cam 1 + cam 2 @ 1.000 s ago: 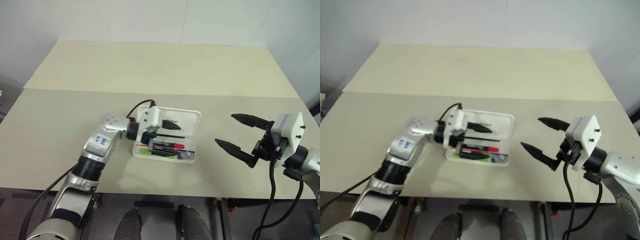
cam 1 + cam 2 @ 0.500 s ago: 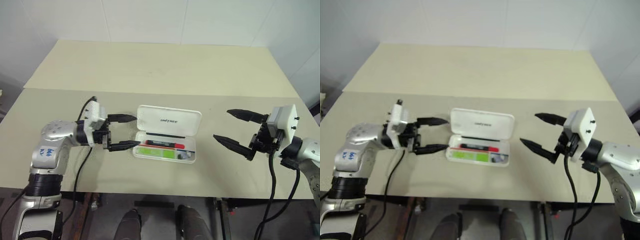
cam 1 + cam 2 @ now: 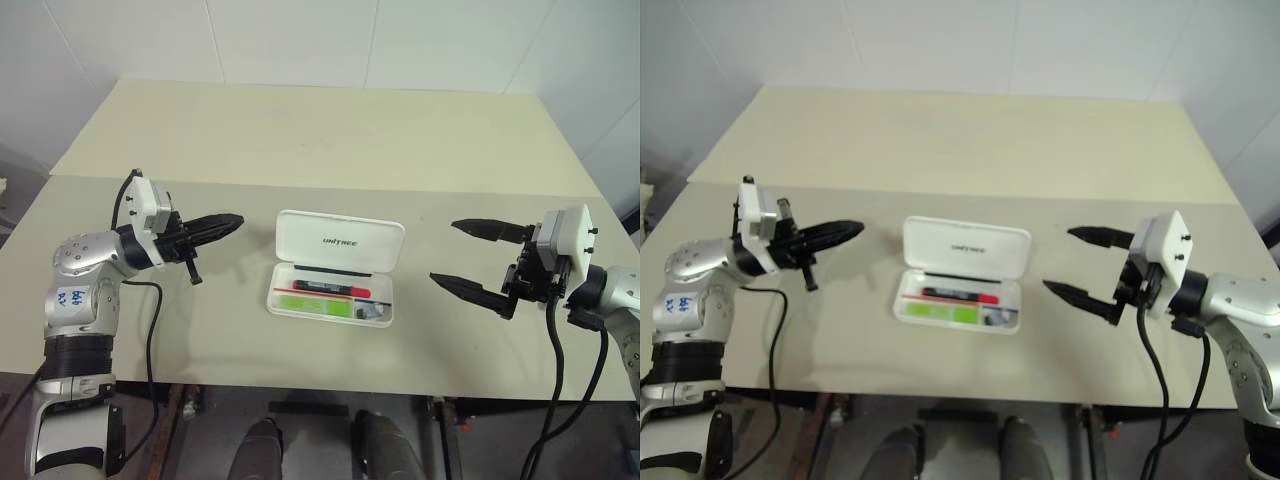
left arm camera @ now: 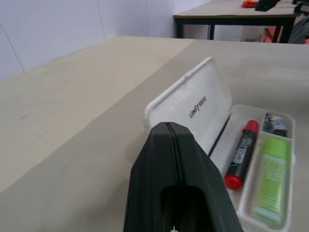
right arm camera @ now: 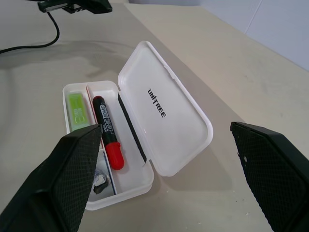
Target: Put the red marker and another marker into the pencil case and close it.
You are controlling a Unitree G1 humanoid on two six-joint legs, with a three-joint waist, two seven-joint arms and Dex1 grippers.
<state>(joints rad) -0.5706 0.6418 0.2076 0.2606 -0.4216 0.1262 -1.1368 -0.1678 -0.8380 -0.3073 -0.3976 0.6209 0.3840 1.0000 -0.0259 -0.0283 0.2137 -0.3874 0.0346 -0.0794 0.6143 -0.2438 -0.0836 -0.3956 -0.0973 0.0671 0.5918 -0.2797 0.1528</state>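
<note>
From the left eye view, the pencil case [image 3: 335, 268] lies open at the centre of the frame on the table [image 3: 300, 140], lid raised towards the top of the picture. The red marker [image 3: 331, 288] and the green highlighter [image 3: 318, 307] already lie in the tray, beside a small grey object [image 3: 372, 313] at the tray's right end. At left centre the left gripper [image 3: 222, 224] has its two black fingers pressed together, holding nothing and well apart from the case. At right centre the right gripper [image 3: 472, 260] has its fingers spread wide, empty, pointing towards the case.

The right eye view shows the same layout, with the case just below centre between the two grippers.

In the left wrist view, the shut fingers [image 4: 179, 188] rise from the bottom, with the raised lid and its dark lettering [image 4: 198, 107] beyond them in mid-frame.

In the right wrist view, the case sits centre-left between the spread fingers [image 5: 72, 164], lid hinged open towards the upper right.

The case looks like light, stiff, smooth plastic that will likely slide if pushed sideways. Only closing seems left; the best contact is probably the lid's free long edge, tipped over the hinge while the other gripper steadies the tray.
</note>
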